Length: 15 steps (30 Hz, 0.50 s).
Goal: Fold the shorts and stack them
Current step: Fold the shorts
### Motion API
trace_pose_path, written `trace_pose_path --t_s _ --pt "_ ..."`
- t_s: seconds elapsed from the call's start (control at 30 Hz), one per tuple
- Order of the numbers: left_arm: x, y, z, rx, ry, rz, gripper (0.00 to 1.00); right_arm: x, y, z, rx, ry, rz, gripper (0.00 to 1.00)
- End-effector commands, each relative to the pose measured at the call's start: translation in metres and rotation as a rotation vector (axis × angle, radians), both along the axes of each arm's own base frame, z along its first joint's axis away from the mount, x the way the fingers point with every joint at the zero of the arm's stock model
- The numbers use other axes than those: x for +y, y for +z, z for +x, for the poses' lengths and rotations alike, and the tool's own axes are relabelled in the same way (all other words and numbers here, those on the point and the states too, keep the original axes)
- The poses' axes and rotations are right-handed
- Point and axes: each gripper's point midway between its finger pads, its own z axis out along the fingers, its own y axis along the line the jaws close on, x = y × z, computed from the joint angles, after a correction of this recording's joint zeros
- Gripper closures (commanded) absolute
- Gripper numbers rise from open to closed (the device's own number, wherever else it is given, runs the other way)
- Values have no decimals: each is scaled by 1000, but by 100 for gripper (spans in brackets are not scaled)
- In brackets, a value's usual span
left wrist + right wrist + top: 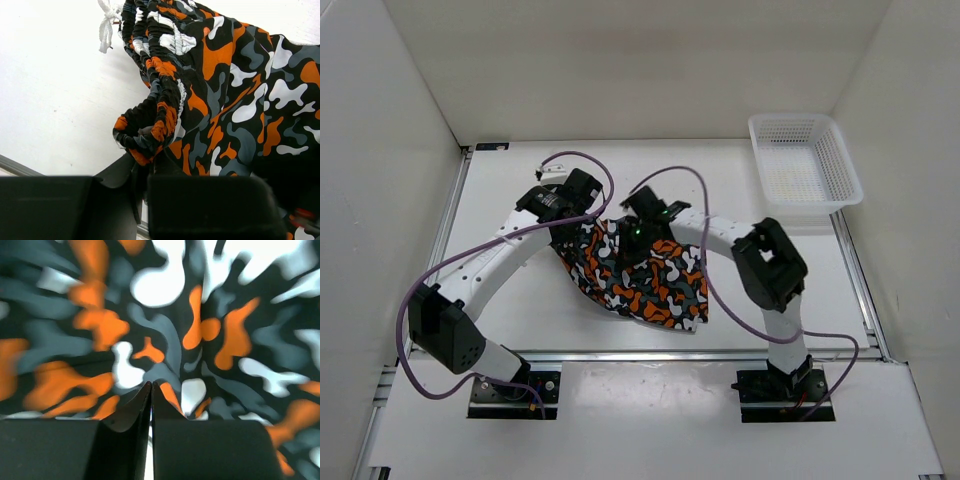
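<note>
The shorts (655,285), soft fabric blotched in orange, black, grey and white camouflage, lie in a loose heap at the middle of the white counter (500,180), somewhat nearer its near edge than its far one. My left end effector (570,232) sits at the heap's left side. In its wrist view the left end effector (144,165) is closed on a bunched fold of the gathered elastic waistband of the shorts (235,90). A white drawstring (106,27) hangs from that band.

My right end effector (628,245) is over the heap's far part. From the wrist, the right end effector (151,387) has its jaws drawn together with the tips right at the shorts (160,315). I cannot tell whether any cloth is caught between them.

Bare counter shows to the left, right and far side of the heap. A white plastic mesh basket (788,120) stands at the far right corner, well apart from the shorts. The cloth is rumpled, with its lower point reaching toward the near edge.
</note>
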Motion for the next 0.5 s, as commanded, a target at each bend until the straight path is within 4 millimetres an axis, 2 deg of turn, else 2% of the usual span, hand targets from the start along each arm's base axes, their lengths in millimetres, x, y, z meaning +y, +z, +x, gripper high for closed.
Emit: trace_pose_path --t_s 0.0,0.1,0.13,0.17,0.2,0.27,0.3,0.37,0.4,0.43,0.47 --pt "1 22 0 -73 -3 -39 89 -3 -46 -10 73 -5 -77 96" --pt "0 29 2 -89 -3 -50 89 -3 -53 -8 82 -18 -92 98" --pt "0 29 2 -89 -3 -50 89 -2 -47 -7 71 -18 -81 98" --pt "2 30 0 -86 -10 -43 89 -1 -39 -6 59 -18 -69 98" --pt "3 34 1 -99 -6 -40 89 0 -17 -1 7 -19 -41 98" --pt "4 37 0 -104 -12 -39 89 -16 -3 4 -14 -55 -32 92" --pt "4 37 0 -104 -12 -39 89 -31 21 13 -53 -96 -9 88" --pt "5 39 -1 -108 -21 -36 89 -54 34 17 -81 -138 -15 63" --pt "5 40 -1 -108 -21 -36 89 -79 42 20 -104 -180 -23 50" --pt "5 40 -1 -105 -27 -31 89 -96 41 24 -128 -208 -55 34" --pt "4 43 0 -122 -27 -41 89 -111 40 24 -137 -232 -81 29"
